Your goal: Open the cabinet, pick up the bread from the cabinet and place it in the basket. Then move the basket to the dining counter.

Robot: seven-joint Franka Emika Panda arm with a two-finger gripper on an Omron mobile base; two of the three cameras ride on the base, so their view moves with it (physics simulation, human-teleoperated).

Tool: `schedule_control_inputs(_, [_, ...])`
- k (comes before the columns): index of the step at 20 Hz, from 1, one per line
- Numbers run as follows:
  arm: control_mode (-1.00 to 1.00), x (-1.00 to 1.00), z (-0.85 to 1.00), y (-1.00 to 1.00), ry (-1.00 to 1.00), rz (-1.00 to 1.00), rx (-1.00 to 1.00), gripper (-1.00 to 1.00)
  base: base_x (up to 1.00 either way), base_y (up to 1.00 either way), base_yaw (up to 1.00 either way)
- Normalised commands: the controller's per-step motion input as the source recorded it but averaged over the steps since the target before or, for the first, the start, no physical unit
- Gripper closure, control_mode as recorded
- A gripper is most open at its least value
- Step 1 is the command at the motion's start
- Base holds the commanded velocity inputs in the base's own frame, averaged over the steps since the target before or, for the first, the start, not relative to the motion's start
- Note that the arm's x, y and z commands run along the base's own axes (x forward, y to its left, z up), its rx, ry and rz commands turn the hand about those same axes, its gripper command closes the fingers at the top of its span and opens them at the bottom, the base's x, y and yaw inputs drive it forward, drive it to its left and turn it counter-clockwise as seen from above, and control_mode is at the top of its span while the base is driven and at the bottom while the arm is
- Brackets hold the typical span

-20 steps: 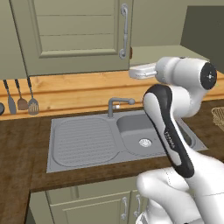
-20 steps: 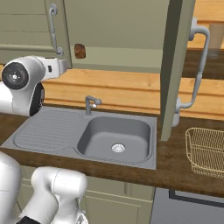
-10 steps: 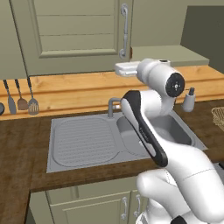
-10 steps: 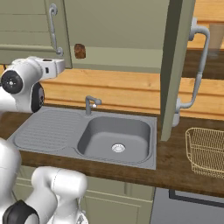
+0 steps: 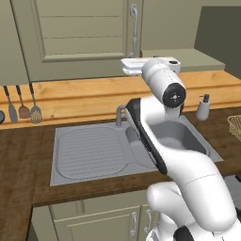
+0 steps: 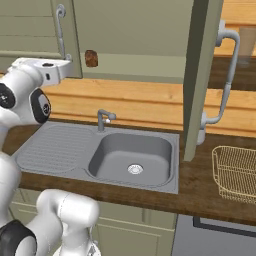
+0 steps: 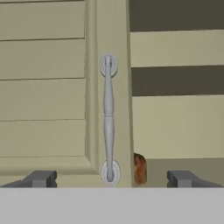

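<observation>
1. Spreading wide, the gripper (image 7: 109,179) holds nothing; in the hand view its two tips (image 7: 40,178) straddle the lower end of the left door's handle (image 7: 108,118), probably squaring up to pull that door.
2. Bent up from the base, the arm (image 5: 162,141) arches over the sink (image 6: 132,157) and reaches level toward the cabinet (image 6: 130,30), hand pointing straight at the door front.
3. To the right on the worktop, the basket (image 6: 235,172) sits empty, well apart from the gripper, ready to receive the bread.
4. Right door (image 6: 200,75) stands swung out edge-on, so that half is already open.
5. Farthest back, the bread (image 6: 90,58) rests on the cabinet floor, just beside the closed left door's (image 7: 48,87) edge and partly hidden by it.
</observation>
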Motion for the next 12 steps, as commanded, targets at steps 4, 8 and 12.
schedule_control_inputs(4, [-1.0, 0.13, 0.06, -0.03, -0.03, 0.06, 0.0, -1.0, 0.0, 0.0, 0.0])
schedule_control_inputs(8, [-1.0, 0.22, 0.0, 0.0, -0.17, 0.08, 0.0, -1.0, 0.0, 0.0, 0.0])
schedule_control_inputs(12, [-1.0, 0.0, 0.0, 0.0, -0.19, 0.01, 0.0, -1.0, 0.0, 0.0, 0.0])
